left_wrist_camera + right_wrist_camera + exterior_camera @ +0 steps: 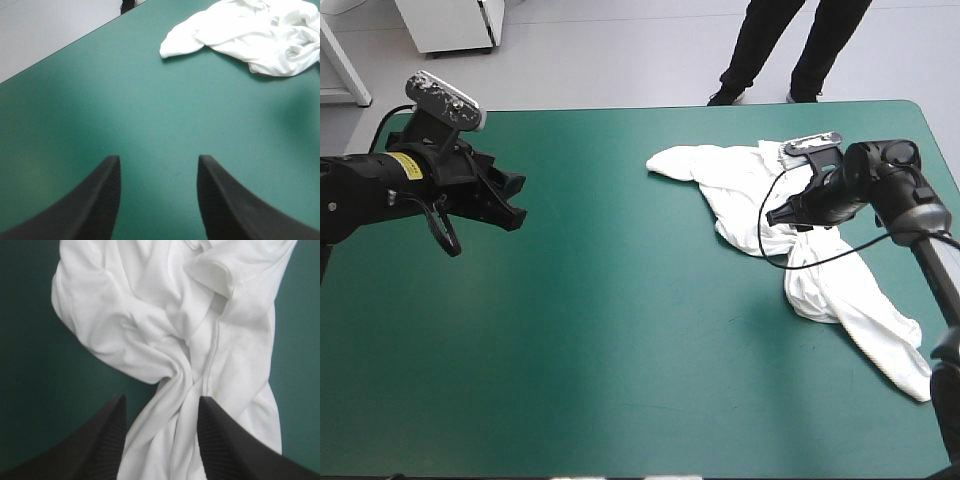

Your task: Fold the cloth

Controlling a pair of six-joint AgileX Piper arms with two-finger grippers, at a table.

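The white T-shirt [750, 195] lies crumpled and twisted on the right part of the teal-green table, one end trailing toward the right front edge. My right gripper [780, 216] hovers over its narrow twisted middle, open, with the T-shirt [165, 340] showing between and ahead of the black fingers [107, 440]. My left gripper [516, 200] is held above the bare left part of the table, open and empty. In the left wrist view the T-shirt [250, 35] lies far ahead of the left gripper [159, 195].
Bare teal-green cover [620, 320] fills the middle and front of the table. The table's far edge [60, 50] runs ahead of the left gripper.
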